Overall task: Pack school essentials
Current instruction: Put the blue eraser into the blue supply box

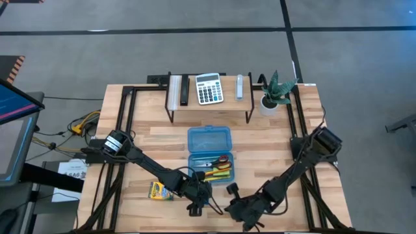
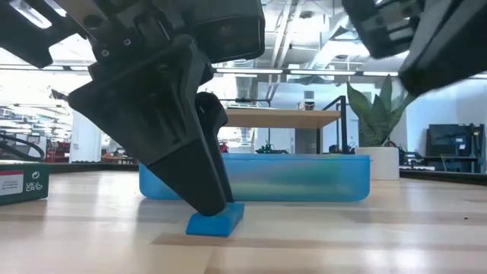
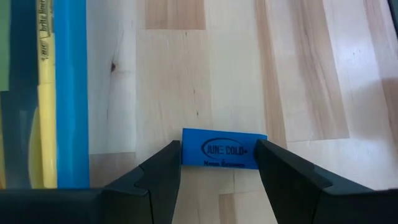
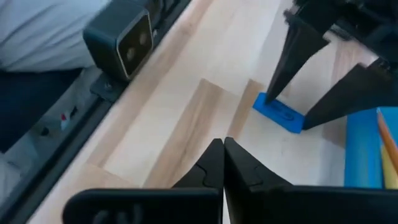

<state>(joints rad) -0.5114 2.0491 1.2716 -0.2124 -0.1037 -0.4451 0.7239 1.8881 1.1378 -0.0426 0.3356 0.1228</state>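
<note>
A small blue eraser (image 3: 224,149) lies on the wooden table just in front of the open blue case (image 1: 209,140). My left gripper (image 3: 217,152) stands over it with a finger at each end. The case's near half holds yellow and orange pencils (image 1: 218,172) and red-handled scissors (image 1: 221,160). A yellow crayon box (image 1: 159,190) lies on the table to the left of the case. My right gripper (image 4: 222,152) hovers shut and empty to the right of the eraser, near the table's front edge. My left gripper has the eraser between its two part-open fingers, one at each short end (image 3: 185,149). The fingers slant down from the table's left and near side, as the low view shows on one fingertip (image 2: 207,204). The eraser's underside (image 2: 217,227) is on the table.
At the back, a low shelf (image 1: 209,104) carries a grey calculator (image 1: 209,88) and other small items, and a potted plant (image 1: 276,94) stands to its right. A small camera (image 4: 118,37) sits at the table's front edge. Bare wood lies around the eraser.
</note>
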